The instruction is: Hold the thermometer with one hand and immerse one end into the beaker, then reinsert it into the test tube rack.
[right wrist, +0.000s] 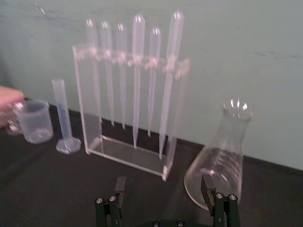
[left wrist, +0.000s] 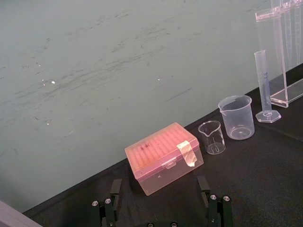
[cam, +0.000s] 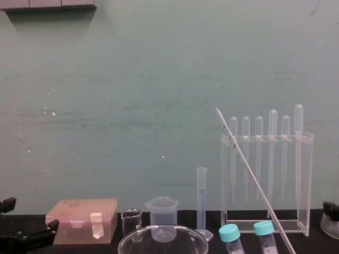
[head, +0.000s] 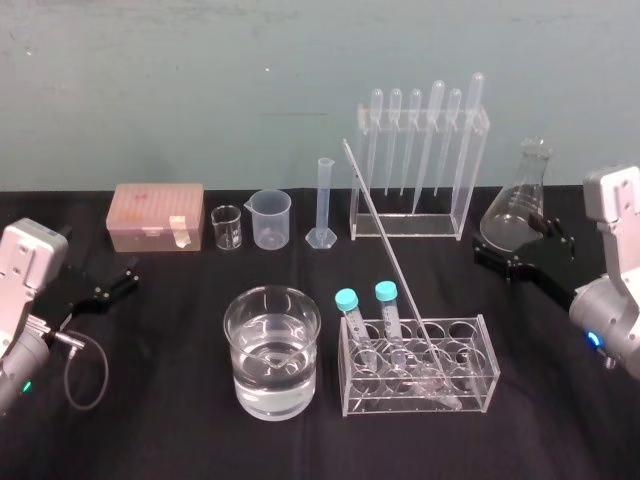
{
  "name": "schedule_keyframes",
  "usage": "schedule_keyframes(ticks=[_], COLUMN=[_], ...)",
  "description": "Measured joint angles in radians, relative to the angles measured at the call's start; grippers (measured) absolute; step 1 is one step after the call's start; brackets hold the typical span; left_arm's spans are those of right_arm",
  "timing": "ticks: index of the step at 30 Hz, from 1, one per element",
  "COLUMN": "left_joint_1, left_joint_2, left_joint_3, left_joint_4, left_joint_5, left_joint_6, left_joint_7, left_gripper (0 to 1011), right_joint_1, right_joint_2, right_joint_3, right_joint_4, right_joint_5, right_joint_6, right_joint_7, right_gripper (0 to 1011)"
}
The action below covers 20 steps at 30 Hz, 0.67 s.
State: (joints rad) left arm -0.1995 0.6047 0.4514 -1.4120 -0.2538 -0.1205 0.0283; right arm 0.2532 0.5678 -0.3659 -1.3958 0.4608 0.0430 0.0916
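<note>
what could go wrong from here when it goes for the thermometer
The thermometer leans steeply in the test tube rack beside two capped tubes; a sideways pull could knock them or drag the rack.
The open right gripper sits beside the flask; swinging out might tip it.
The beaker holds water, so a hard dip could crack glass or splash.
The left gripper rests open at far left.

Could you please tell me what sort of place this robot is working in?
Probably a chemistry lab bench, or a mock-up of one: a beaker of clear liquid, a row of pipettes in a clear stand and a flask sit on a black table.
</note>
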Motion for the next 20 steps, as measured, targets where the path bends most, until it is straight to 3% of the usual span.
schedule_keyframes(ticks=[20], left_joint_1=[0.0], left_joint_2=[0.0], left_joint_3=[0.0], left_joint_4=[0.0], left_joint_5=[0.0], left_joint_6=[0.0], left_joint_7=[0.0], left_gripper=[1008], right_joint_1=[0.002], right_joint_2=[0.002], right_joint_3=[0.001], right_joint_4=[-0.003], right_joint_5=[0.007], right_joint_6=[0.0], right_joint_7=[0.005], right_gripper=[1003])
